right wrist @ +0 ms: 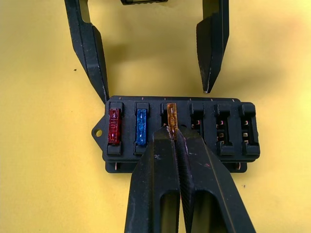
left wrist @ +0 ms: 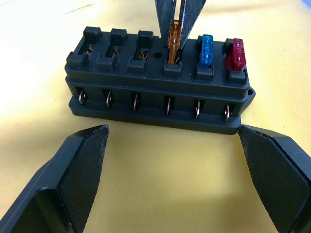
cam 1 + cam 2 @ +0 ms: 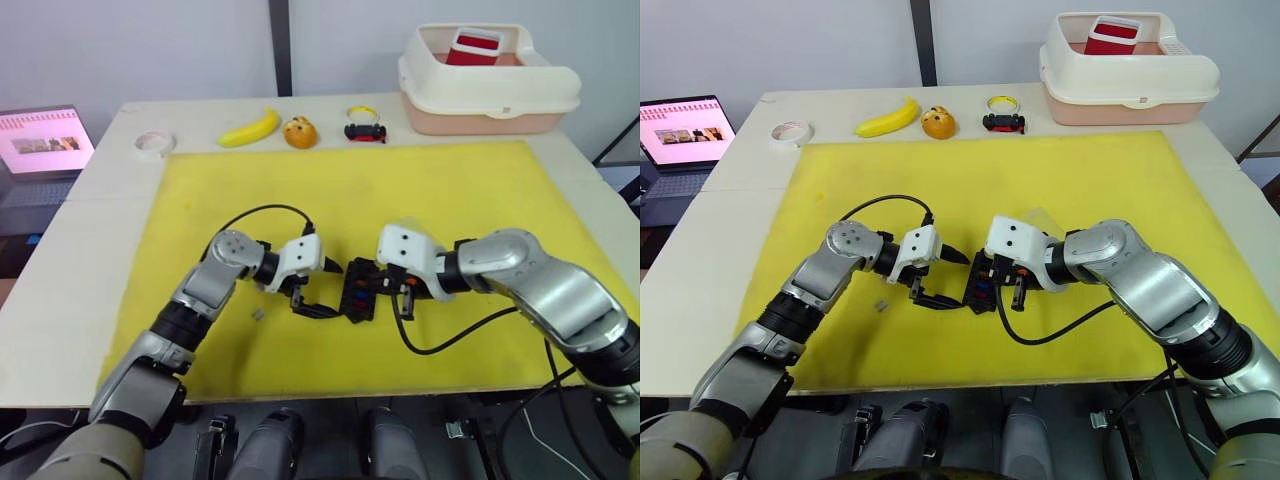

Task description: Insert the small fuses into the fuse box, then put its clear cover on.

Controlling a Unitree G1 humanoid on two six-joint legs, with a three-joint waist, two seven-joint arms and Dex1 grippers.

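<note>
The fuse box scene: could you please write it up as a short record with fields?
Box: black rectangular plastic fuse box on yellow mat
Seated: red fuse, blue fuse
Being inserted: orange-brown fuse, third slot
Empty slots: three
Right tool: shut on the orange-brown fuse
Left tool: open, beside the box
Loose: small grey piece on the mat

Bright even overhead light; soft shadows; wrist views sharp, mild glare.

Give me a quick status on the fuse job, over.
Right gripper shut on orange fuse, pressing it into fuse box. Left gripper open beside box. Blue fuse, red fuse seated; three slots empty. Nothing in the way.
</note>
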